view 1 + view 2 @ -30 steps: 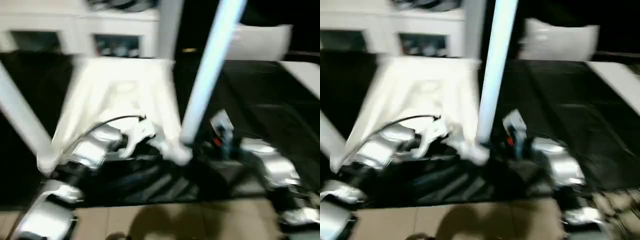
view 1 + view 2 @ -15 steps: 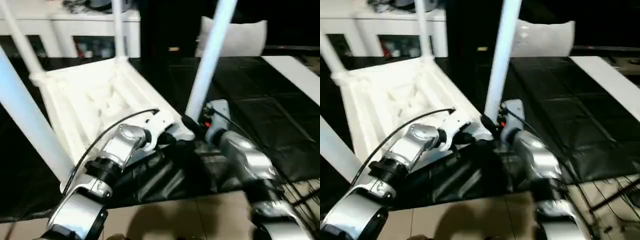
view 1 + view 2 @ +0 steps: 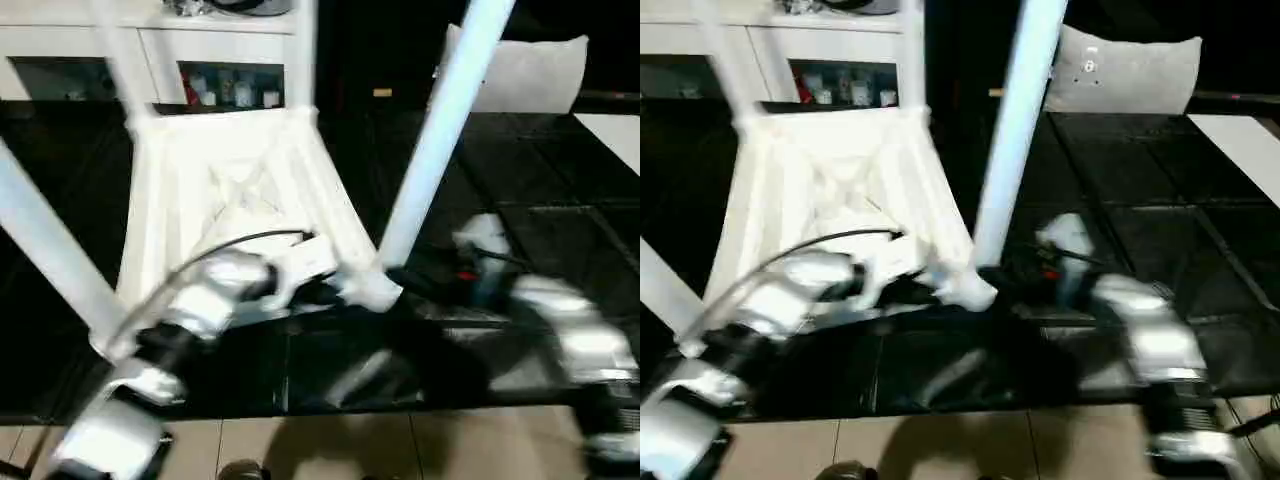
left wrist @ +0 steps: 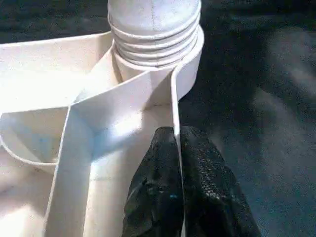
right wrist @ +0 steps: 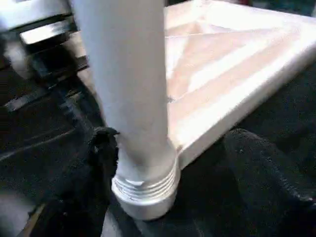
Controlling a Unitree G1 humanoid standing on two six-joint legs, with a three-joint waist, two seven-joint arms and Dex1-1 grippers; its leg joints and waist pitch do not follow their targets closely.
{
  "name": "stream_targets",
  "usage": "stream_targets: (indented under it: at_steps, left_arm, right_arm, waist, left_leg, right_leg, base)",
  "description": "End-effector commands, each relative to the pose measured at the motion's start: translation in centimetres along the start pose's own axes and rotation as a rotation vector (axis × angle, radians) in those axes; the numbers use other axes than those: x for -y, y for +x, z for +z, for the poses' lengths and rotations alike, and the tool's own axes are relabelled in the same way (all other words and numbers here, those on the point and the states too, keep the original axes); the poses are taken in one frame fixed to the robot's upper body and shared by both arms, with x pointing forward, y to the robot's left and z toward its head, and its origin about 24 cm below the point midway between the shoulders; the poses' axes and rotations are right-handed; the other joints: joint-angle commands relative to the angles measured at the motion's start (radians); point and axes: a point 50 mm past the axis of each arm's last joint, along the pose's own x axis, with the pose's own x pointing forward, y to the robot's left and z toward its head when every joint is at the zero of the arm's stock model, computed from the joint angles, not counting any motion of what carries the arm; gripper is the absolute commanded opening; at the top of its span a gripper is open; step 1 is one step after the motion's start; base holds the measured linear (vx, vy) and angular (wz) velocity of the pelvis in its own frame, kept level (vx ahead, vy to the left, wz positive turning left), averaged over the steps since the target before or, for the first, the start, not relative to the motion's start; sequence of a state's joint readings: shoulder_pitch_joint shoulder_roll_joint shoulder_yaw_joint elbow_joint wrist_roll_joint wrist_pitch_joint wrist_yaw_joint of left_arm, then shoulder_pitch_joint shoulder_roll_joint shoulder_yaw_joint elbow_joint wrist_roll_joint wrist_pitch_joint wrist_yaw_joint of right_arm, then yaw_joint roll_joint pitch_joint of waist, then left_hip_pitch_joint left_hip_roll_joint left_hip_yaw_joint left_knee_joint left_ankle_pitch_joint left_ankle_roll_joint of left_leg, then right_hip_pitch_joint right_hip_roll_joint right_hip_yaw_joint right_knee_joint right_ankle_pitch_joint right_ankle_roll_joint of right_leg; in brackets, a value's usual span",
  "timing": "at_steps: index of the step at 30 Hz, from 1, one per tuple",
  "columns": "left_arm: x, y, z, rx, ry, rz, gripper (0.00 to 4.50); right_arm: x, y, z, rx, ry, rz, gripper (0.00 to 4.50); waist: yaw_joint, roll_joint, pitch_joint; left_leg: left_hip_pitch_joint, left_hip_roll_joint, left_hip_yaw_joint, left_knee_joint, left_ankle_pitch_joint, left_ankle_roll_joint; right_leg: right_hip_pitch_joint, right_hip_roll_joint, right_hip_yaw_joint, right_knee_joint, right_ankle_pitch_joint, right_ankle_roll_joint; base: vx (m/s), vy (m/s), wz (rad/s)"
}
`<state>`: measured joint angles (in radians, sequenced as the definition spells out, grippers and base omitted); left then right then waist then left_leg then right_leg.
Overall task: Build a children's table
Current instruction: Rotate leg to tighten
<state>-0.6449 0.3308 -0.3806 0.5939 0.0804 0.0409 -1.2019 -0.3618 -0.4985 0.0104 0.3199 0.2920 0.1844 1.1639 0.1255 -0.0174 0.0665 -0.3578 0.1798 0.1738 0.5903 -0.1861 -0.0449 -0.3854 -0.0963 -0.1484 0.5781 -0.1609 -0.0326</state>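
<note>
- Far left: one white leg (image 3: pixel 45 245) stands up out of the near-left corner of the tabletop (image 3: pixel 235 190), leaning toward me.
- Tabletop lies ribbed underside up on the black surface (image 3: pixel 560 230), tilted, near edge close to my arms.
- Two more legs rise from the far corners, blurred, in front of a white shelf unit (image 3: pixel 150 60).
- My left gripper (image 4: pixel 177 163) is pressed together, pinching the thin rim wall of the tabletop right beside the near-right corner socket (image 4: pixel 190 64).
- Near-right leg (image 3: pixel 435 140) sits in that socket; its ribbed end (image 4: pixel 154 29) is seated in the socket collar.
- My right gripper (image 5: pixel 173 158) is spread wide, one finger on each side of that leg's base, not touching the leg.
- Far right, back: grey cushion (image 3: pixel 1125 70) beyond the surface.
</note>
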Motion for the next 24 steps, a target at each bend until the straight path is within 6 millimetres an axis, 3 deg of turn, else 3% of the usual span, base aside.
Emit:
stream_targets:
  at_steps: [1, 9, 10, 16, 24]
  left_arm:
    - [1.0, 1.0, 0.4, -0.011, 0.050, -0.123, 0.00]
    - [1.9, 0.9, 1.1, -0.014, 0.142, -0.288, 0.00]
    - [1.9, 0.9, 1.2, -0.015, 0.151, -0.298, 0.00]
    - [1.8, 1.1, 1.6, -0.010, 0.161, -0.312, 0.00]
    - [1.7, 1.0, 1.2, 0.003, 0.080, -0.269, 0.00]
  right_arm:
    - [-0.6, 0.0, 0.0, -0.018, -0.025, 0.087, 3.35]
    - [-1.4, 0.4, -0.4, -0.081, -0.020, 0.278, 2.75]
    - [-1.5, 0.5, -0.5, -0.084, -0.016, 0.295, 2.61]
    - [-1.9, 1.2, -0.9, -0.086, 0.020, 0.346, 2.01]
    - [-2.7, 0.6, -1.1, -0.052, 0.089, 0.380, 1.88]
  waist:
    - [-0.001, -0.005, -0.074]
    - [0.017, -0.006, -0.076]
    - [0.017, -0.010, -0.075]
    - [0.017, -0.009, -0.075]
    - [0.022, -0.008, -0.078]
  left_leg:
    - [0.010, 0.071, -0.018, -0.069, -0.201, 0.059]
    - [0.014, 0.073, -0.018, -0.070, -0.213, 0.040]
    - [0.013, 0.074, -0.018, -0.070, -0.211, 0.041]
    - [0.012, 0.072, -0.019, -0.070, -0.207, 0.038]
    - [0.011, 0.075, -0.018, -0.069, -0.182, 0.044]
  right_leg:
    - [0.050, -0.088, 0.073, -0.070, -0.324, -0.150]
    - [0.049, -0.091, 0.074, -0.070, -0.336, -0.158]
    - [0.049, -0.091, 0.075, -0.070, -0.334, -0.157]
    - [0.050, -0.092, 0.074, -0.069, -0.339, -0.157]
    - [0.052, -0.090, 0.075, -0.062, -0.292, -0.168]
  base:
    - [0.000, 0.000, 0.00]
    - [0.000, 0.000, 0.00]
    - [0.000, 0.000, 0.00]
    - [0.000, 0.000, 0.00]
    - [0.000, 0.000, 0.00]
